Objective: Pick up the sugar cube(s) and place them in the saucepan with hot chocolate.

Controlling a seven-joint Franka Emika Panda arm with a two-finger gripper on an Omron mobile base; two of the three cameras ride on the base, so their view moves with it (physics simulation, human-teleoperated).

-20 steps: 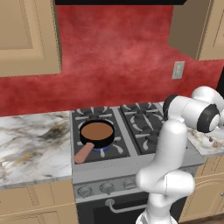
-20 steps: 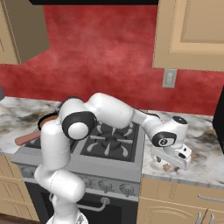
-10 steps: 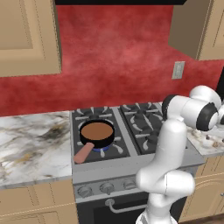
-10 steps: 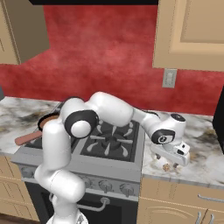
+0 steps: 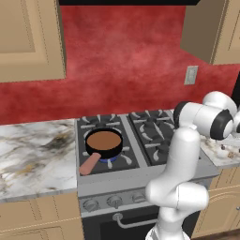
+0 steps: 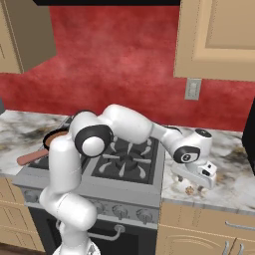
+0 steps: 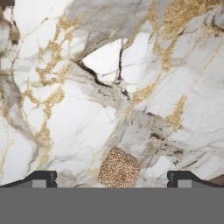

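My claw (image 7: 112, 180) hangs wide open and empty just over the marble counter (image 7: 65, 109), its tips straddling the speckled brown sugar cube (image 7: 118, 167), so I judge this the reaching step: the next move calls for dropping straight down and closing on it. The cube looks roughly square, no clear long axis, though blurred. Left of it, across the stove (image 5: 140, 140), sits the saucepan with hot chocolate (image 5: 103, 142), handle pointing toward the stove's front left.

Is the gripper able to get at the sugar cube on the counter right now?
Probably yes. The open gripper hangs just above the brown sugar cube on the marble counter, and nothing lies between its fingertips and the cube.
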